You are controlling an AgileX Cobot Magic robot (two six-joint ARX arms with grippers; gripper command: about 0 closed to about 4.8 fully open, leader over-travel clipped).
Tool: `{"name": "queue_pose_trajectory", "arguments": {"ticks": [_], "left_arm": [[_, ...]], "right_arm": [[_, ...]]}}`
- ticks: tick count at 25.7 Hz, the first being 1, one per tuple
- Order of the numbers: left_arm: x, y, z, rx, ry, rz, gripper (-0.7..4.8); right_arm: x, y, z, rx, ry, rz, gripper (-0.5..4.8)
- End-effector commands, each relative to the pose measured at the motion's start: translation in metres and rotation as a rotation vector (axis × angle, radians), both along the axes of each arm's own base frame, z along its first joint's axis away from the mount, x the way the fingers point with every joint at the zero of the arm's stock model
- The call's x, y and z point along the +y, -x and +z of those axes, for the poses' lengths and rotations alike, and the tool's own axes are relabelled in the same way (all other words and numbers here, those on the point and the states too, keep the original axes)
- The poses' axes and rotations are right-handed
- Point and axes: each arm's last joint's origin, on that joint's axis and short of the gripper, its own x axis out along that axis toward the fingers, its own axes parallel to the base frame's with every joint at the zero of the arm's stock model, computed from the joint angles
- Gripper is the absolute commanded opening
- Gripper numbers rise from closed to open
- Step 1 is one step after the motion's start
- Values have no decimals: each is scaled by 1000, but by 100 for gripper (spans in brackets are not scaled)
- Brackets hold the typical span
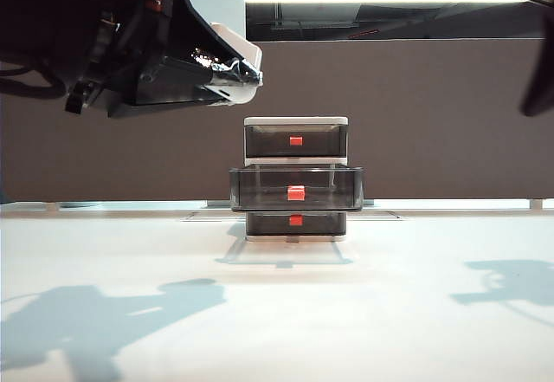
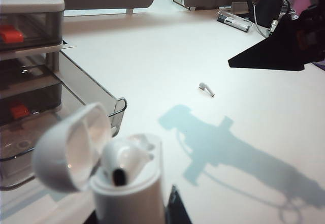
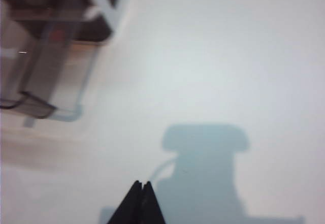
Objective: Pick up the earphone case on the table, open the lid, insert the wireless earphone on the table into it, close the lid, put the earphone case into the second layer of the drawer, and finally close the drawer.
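Earphone case (image 2: 129,196) sits upright in my left end effector (image 2: 152,211), which is clamped around its lower body and raised above the desk (image 2: 167,56) near the drawer unit (image 1: 296,178). Its lid (image 2: 71,148) is swung open to one side, and one earbud already rests inside. A second earphone (image 2: 206,88) lies on the bare desk, well apart from the case. The middle drawer (image 1: 296,188) is pulled out, while the top and bottom ones are pushed in. My right end effector (image 3: 141,187) is clenched with nothing between its fingers, hovering above the desk.
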Motion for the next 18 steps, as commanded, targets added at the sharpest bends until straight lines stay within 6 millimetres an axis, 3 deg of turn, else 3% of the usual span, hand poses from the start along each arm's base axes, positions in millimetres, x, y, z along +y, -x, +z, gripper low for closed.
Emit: {"name": "queue_pose_trajectory", "arguments": {"ticks": [1, 13, 16, 18], "left_arm": [[-1, 0, 4, -15, 21, -8, 64], [-1, 0, 4, -15, 21, -8, 64], [-1, 0, 4, -15, 21, -8, 64], [-1, 0, 4, -15, 21, -8, 64]], "right_arm": [[-14, -1, 1, 29, 13, -50, -1], [-56, -10, -1, 201, 36, -189, 5], [-63, -25, 0, 304, 98, -136, 122], [-65, -40, 1, 363, 112, -114, 169]]}}
